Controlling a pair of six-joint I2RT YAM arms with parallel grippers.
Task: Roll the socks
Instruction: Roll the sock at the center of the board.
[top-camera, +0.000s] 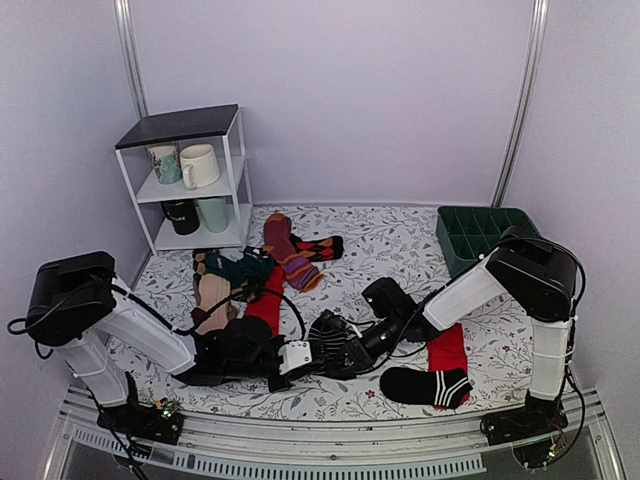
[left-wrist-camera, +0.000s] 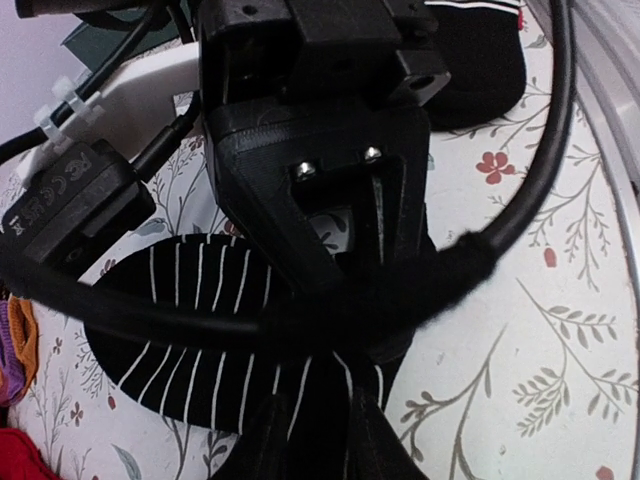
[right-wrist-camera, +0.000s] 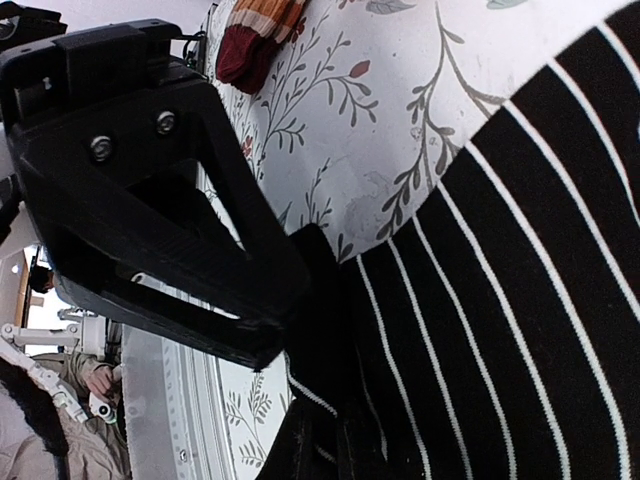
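Floral tablecloth (top-camera: 400, 240) covers the table under lilac walls. Near the middle of its near edge the black, white-striped sock (left-wrist-camera: 190, 330) lies bunched between both arms. The left gripper (left-wrist-camera: 320, 440) appears still part open around a fold of it, and the right gripper (right-wrist-camera: 325, 455) seems pinched on the sock's edge from the opposite side.

The knit is soft, thin and floppy, so I judge it could slide from either gripper or spring loose mid-roll. The two hard plastic grippers sit almost touching; a small misjudged turn could knock them together. A glossy black cable (left-wrist-camera: 556, 120) loops across the left wrist view and might snag. The plain red sock (top-camera: 448, 350) lies near, towards the right edge.
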